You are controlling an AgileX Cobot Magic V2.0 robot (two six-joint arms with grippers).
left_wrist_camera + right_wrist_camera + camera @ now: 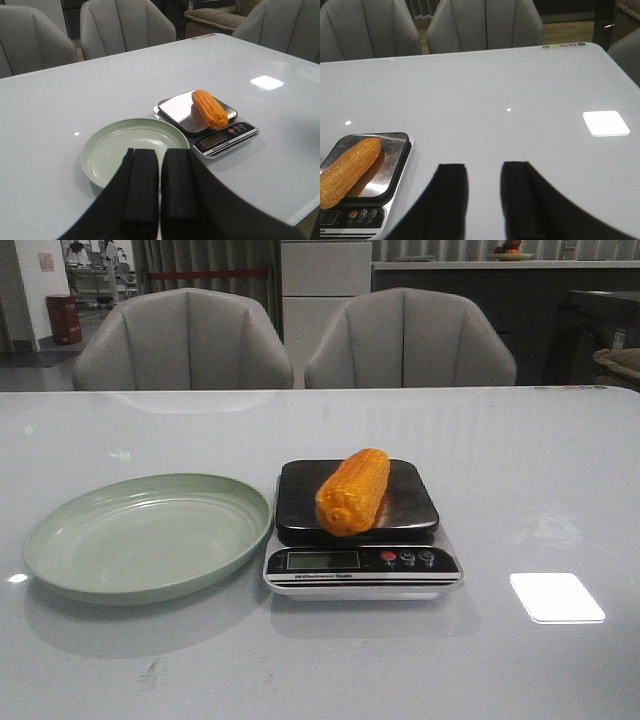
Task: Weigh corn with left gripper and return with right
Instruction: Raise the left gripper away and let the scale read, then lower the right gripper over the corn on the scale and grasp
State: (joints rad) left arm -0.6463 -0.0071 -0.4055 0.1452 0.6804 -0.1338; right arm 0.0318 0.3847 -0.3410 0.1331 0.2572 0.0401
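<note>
The orange-yellow corn lies on the dark platform of the kitchen scale at the table's middle. It also shows in the left wrist view and in the right wrist view. A pale green plate sits empty left of the scale. My left gripper is shut and empty, held above the table on the near side of the plate. My right gripper is open and empty, above bare table right of the scale. Neither gripper shows in the front view.
Two grey chairs stand behind the table's far edge. A bright light reflection lies on the white table to the right of the scale.
</note>
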